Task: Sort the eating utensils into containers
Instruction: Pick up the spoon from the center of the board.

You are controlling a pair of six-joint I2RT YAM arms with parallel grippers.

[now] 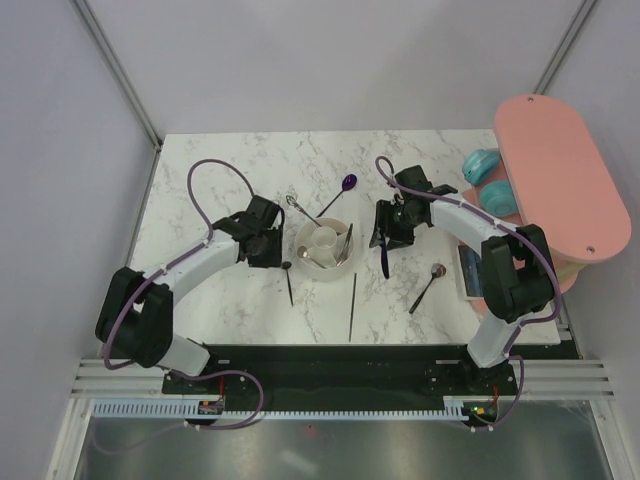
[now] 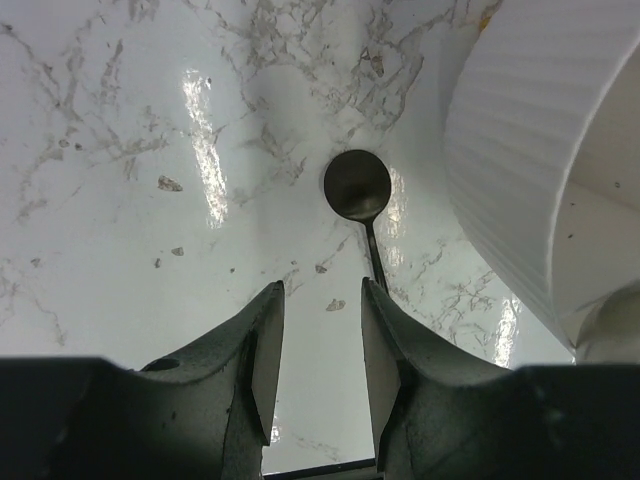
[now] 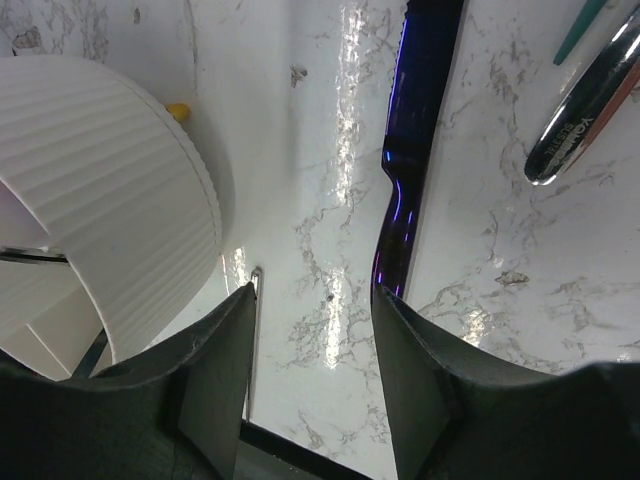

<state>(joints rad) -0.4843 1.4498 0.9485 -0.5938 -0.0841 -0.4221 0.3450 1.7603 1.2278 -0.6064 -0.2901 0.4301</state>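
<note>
"So, why is the left hand [image 2: 320,300] set so low?"

"I have it over the black spoon [image 2: 357,186], which lies flat on the surface [image 2: 120,150] just beside the holder [image 2: 520,140]. The fingers stand apart with nothing between them. The handle runs in under the finger nearer the holder, so I judge a small sideways shift is needed before closing."

"And the right hand [image 3: 315,300]?"

"Open too, and empty. It hangs on the holder's other side, lined up along what looks like a dark knife [image 3: 415,150]."

"Anything sorted?"

"From above, some silver pieces [image 1: 345,243] lean in the holder's ring. A purple spoon [image 1: 341,190], a black stick [image 1: 352,305] and a gold-bowled spoon [image 1: 428,286] lie loose, apart from it."
</note>
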